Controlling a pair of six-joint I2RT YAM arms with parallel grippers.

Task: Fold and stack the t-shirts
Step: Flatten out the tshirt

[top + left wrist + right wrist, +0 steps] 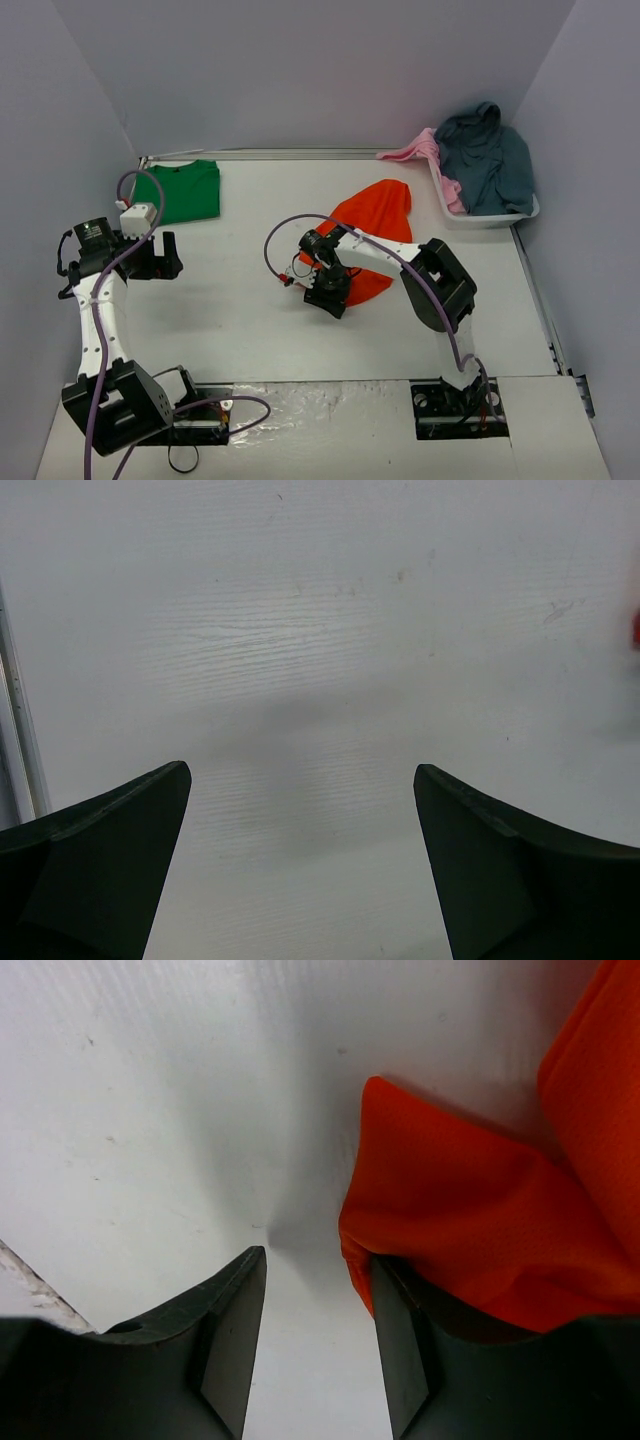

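The bright orange t-shirt (380,225) lies crumpled in the middle of the table. My right gripper (330,295) is down at its near left edge. In the right wrist view the jaws (318,1255) stand open with bare table between them, and the orange cloth (480,1230) bunches against the outer side of the right finger. The green t-shirt (185,190) lies folded flat at the back left. My left gripper (165,255) hovers in front of it, open (302,770) over bare white table and holding nothing.
A white basket (490,220) at the back right holds a grey-blue garment (490,155) and a pink one (420,150) hanging over its rim. A metal rail (260,153) runs along the back edge. Walls close in the table at the back and both sides.
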